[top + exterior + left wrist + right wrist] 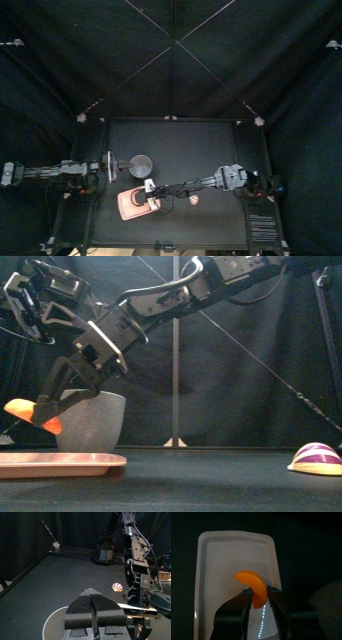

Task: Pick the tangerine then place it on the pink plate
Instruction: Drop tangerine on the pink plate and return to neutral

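The tangerine is an orange curved segment. My right gripper is shut on it and holds it in the air above the pink plate, near the plate's middle. From the right wrist, the tangerine sticks out between the jaws over the plate. From above, the right gripper reaches past the middle, over the plate. My left gripper rests at the table's left, jaws pressed together.
A tall grey speckled cup stands just behind the plate, close to the right gripper; from above the cup is between both grippers. A pink-striped toy lies on the table to the right of the plate.
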Controlling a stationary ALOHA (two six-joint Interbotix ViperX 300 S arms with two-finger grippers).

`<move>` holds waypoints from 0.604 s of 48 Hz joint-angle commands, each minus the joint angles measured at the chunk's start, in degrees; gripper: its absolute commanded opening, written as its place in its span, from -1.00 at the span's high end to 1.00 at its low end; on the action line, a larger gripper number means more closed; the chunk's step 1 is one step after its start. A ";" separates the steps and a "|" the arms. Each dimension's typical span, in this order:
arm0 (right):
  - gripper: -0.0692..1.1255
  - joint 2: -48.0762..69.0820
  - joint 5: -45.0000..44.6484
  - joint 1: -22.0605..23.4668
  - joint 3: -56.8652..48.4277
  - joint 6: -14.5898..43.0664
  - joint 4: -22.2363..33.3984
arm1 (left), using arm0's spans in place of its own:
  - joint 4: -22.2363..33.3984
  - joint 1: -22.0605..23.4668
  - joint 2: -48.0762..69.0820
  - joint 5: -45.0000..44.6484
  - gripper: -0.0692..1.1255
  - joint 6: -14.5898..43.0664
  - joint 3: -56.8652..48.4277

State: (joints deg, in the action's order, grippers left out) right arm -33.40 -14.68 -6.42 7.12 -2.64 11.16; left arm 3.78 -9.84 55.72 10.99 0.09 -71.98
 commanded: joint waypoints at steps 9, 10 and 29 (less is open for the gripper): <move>-0.43 2.20 0.35 -0.62 -0.26 -0.09 -3.16 | 0.18 -0.35 -0.18 0.53 0.82 0.09 0.79; -0.44 2.29 0.26 -0.62 -0.35 -0.09 -3.34 | 0.18 -0.35 -0.18 0.53 0.82 0.09 0.79; -0.52 9.58 2.55 -0.53 -6.06 -0.26 -3.96 | 0.18 -0.35 -0.18 0.44 0.82 0.09 0.79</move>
State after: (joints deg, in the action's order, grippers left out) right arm -30.15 -14.06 -7.21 2.29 -2.72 7.29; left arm 3.87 -10.02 55.72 10.99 0.18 -71.98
